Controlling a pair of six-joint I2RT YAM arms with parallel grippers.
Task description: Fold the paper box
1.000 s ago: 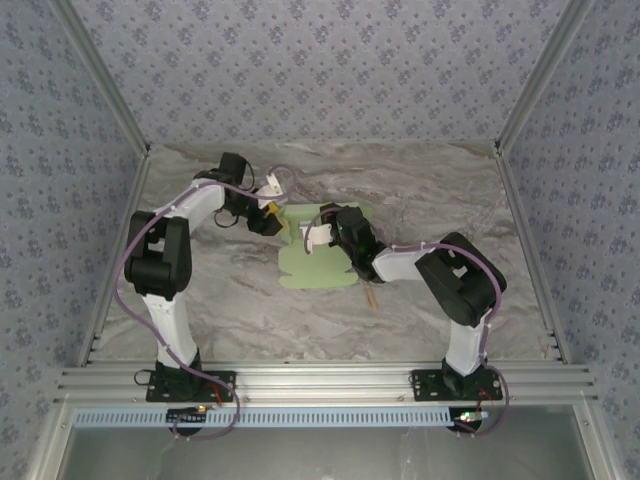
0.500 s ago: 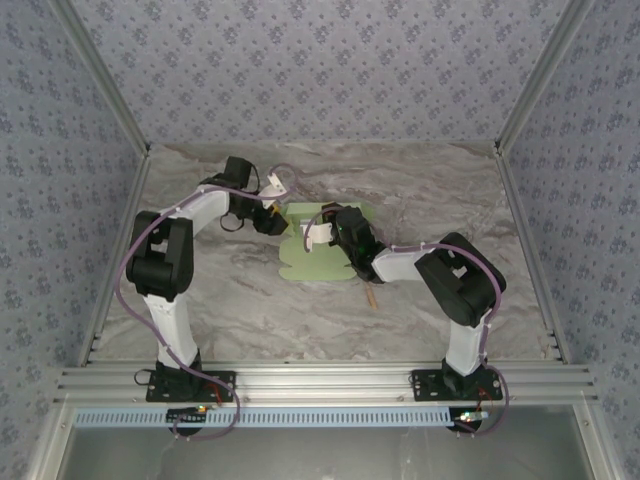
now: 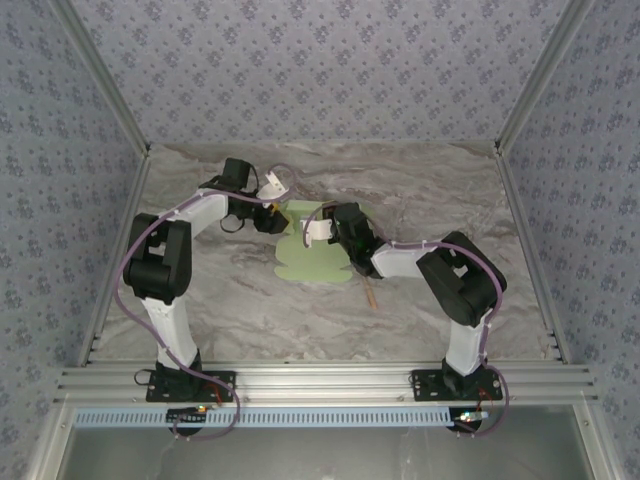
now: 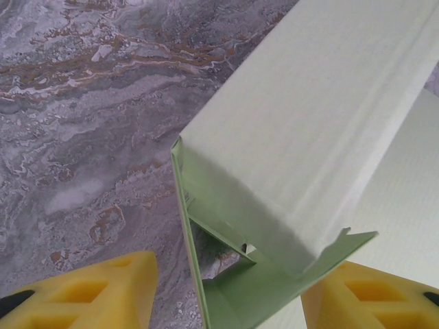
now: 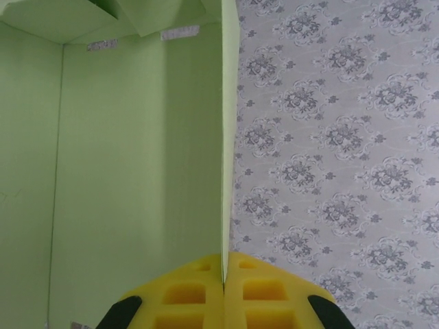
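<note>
The paper box (image 3: 318, 262) lay mid-table between the arms, part-folded, with one panel raised. We judged its card light, springy and easily creased, best pinched at a panel edge. Our right gripper (image 5: 223, 288) pinched such an edge. The left gripper (image 4: 226, 295) stood spread astride a corner flap, seemingly untouching. A second earlier the card had lain slightly nearer our bases.

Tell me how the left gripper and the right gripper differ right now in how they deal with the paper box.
Jaws: the left gripper stands open, while the right gripper is pressed shut.
Contact: the right gripper pinches a thin panel edge of the paper box. The left gripper only straddles a folded corner, with a gap to the card on one side.
Shared: both are yellow-tipped and at the same box.
</note>
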